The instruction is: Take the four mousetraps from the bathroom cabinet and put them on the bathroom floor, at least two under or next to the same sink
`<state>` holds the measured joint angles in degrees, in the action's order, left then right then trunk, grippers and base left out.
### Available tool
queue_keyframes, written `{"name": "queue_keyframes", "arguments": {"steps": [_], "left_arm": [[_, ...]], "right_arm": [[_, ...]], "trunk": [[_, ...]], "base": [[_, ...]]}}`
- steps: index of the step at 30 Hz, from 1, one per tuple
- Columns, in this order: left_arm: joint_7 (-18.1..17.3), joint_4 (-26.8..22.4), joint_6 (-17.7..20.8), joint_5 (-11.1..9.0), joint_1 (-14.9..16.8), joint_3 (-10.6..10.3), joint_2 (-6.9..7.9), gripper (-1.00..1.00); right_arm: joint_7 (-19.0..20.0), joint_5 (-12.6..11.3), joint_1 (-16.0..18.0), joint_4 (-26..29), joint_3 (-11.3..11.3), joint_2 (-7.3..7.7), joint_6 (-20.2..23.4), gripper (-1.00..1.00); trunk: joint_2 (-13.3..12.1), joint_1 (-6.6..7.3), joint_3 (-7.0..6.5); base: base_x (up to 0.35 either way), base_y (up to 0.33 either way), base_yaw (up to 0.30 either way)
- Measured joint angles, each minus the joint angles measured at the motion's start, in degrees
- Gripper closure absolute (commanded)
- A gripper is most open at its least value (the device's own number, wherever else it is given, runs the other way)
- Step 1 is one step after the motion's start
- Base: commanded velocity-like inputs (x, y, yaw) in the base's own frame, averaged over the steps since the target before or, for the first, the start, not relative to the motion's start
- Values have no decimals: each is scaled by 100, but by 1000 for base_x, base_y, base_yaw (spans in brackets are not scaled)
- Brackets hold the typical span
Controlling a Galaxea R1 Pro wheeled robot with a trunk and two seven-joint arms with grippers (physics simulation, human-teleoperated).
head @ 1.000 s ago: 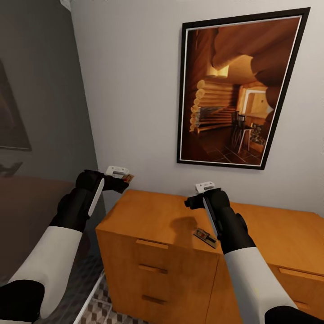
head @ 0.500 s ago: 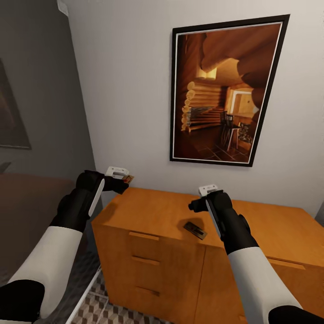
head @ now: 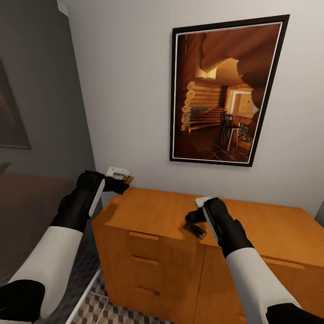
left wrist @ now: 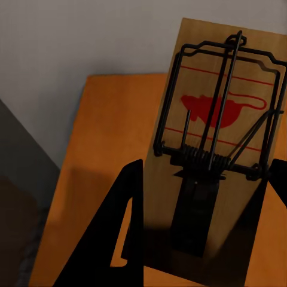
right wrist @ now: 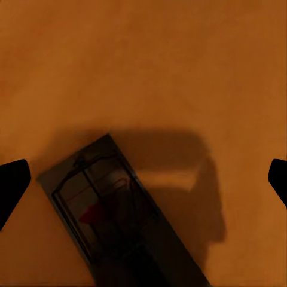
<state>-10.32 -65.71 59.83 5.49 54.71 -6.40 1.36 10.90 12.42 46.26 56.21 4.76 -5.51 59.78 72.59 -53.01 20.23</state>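
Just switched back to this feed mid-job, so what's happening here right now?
The robot stands at the orange-brown cabinet under a framed picture. Its left gripper is shut on a mousetrap, holding it near the cabinet's left corner. The right gripper is open and poised over a second mousetrap lying flat on the cabinet top, not yet gripping it. A strip of patterned bathroom floor shows beside the cabinet.

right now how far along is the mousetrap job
About halfway. The left claw grips one mousetrap. The right claw hangs open above a second mousetrap lying on the cabinet. No trap sits on the bathroom floor here; placing these two is left.
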Motion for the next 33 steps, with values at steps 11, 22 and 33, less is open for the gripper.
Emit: {"name": "queue_keyframes", "arguments": {"steps": [11,22,33], "left_arm": [[0,74,0,-2,0,0,0,100],[-1,73,-1,-2,0,0,1,100],[0,74,0,-3,0,-4,-10,100]], "right_arm": [[45,-314,2,-32,22,58,0,-100],[47,-335,2,286,30,59,1,-100],[47,-336,2,306,33,59,0,-100]], "trunk": [[0,0,0],[0,-2,0],[0,0,0]], "base": [[0,0,0],[-111,-83,0],[-31,-25,0]]}}
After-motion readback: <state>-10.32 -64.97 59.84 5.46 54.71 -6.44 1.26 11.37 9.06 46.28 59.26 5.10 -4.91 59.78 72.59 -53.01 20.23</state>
